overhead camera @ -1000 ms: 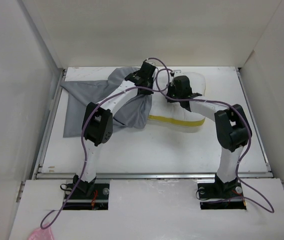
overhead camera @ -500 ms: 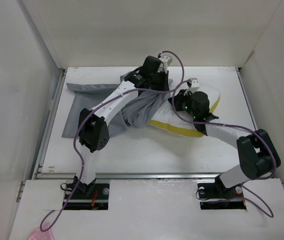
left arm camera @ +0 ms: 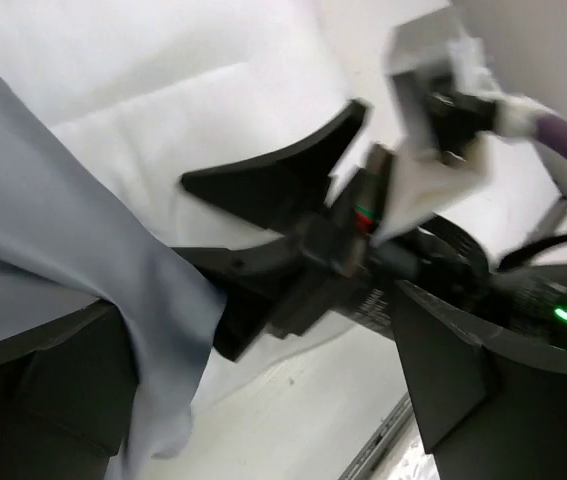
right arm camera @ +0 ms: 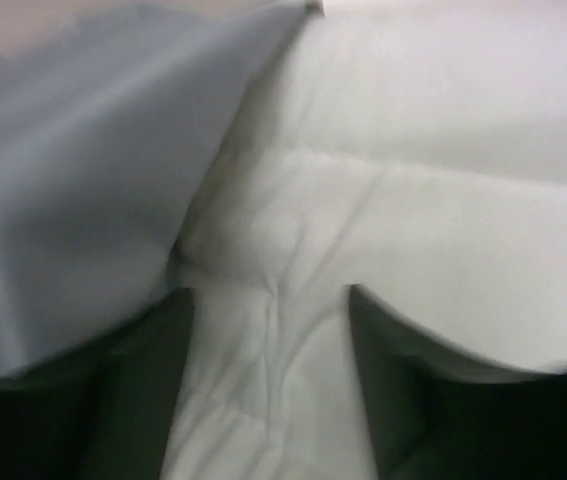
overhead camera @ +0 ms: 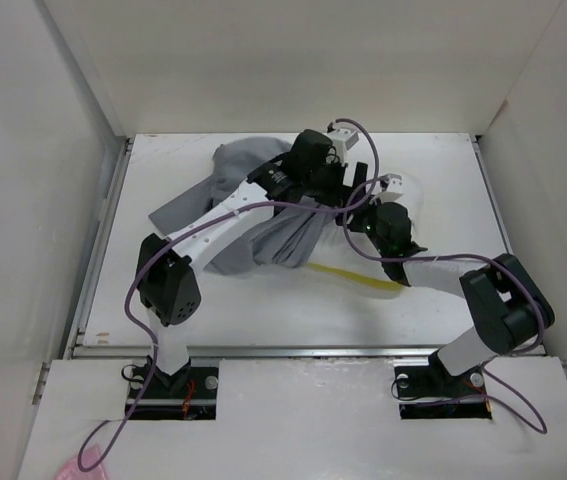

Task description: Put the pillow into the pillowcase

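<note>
The grey pillowcase (overhead camera: 263, 235) lies bunched in the middle of the table, pulled over the left part of the pillow. Of the pillow, much of the white body and its yellow-trimmed edge (overhead camera: 363, 278) show in the top view. My left gripper (overhead camera: 348, 185) hovers at the cloth's right end. In its wrist view it (left arm camera: 263, 400) is open, with grey pillowcase (left arm camera: 53, 230) draped over the left finger. My right gripper (overhead camera: 363, 218) sits just below it, low on the pillow. In its own view it (right arm camera: 268, 380) has its fingers apart, with wrinkled white pillow (right arm camera: 443, 200) between them and pillowcase (right arm camera: 73, 180) at the left.
White walls (overhead camera: 63, 150) close in the table on the left, back and right. A metal rail (overhead camera: 303, 350) runs along the near edge. Purple cables (overhead camera: 355, 130) loop over both wrists, which are close together.
The left arm has dragged the pillowcase to the right over the pillow, which lay mostly bare before. The right arm lifted its gripper a little. Both grippers have opened.
</note>
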